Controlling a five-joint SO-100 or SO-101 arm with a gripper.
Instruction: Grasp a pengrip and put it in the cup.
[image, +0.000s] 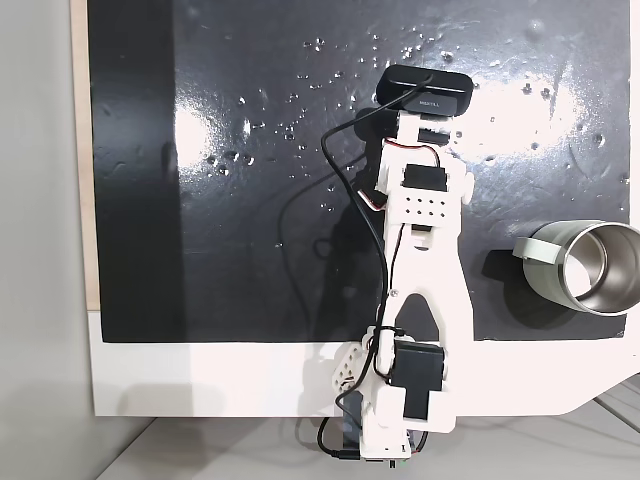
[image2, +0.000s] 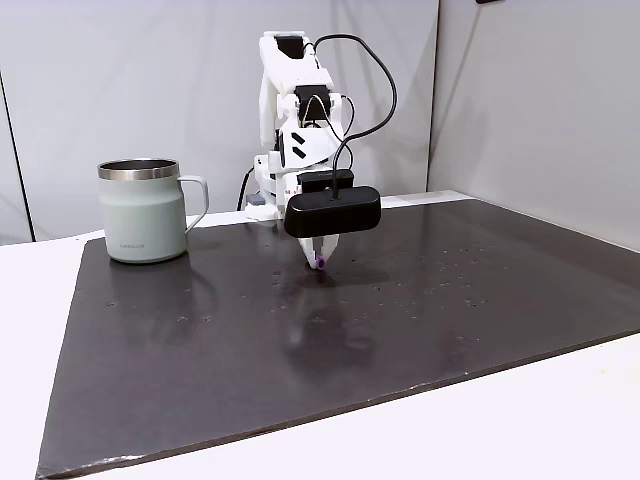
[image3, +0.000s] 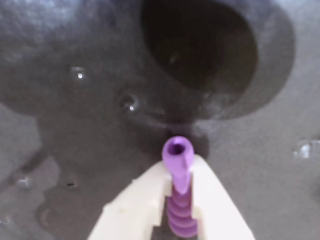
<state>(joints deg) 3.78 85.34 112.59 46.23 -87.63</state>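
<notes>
The purple ribbed pengrip (image3: 178, 186) is pinched between my two white fingers (image3: 135, 205), its hollow end pointing forward over the dark mat just below. My gripper (image3: 178, 172) is shut on it. From the side, a fixed view shows my gripper (image2: 319, 262) low over the mat with a purple tip, the pengrip (image2: 319, 263), at its end, under the black wrist camera (image2: 332, 211). The pale grey-green steel cup (image2: 143, 211) stands upright far to the left there, handle toward the arm. From above, the cup (image: 585, 266) is at the right edge.
A large black mat (image2: 400, 310) covers the white table and carries scattered small shiny specks (image: 330, 75). The white arm (image: 420, 290) and its black cable (image: 300, 230) stretch over the mat's middle. A grey wall stands behind the table.
</notes>
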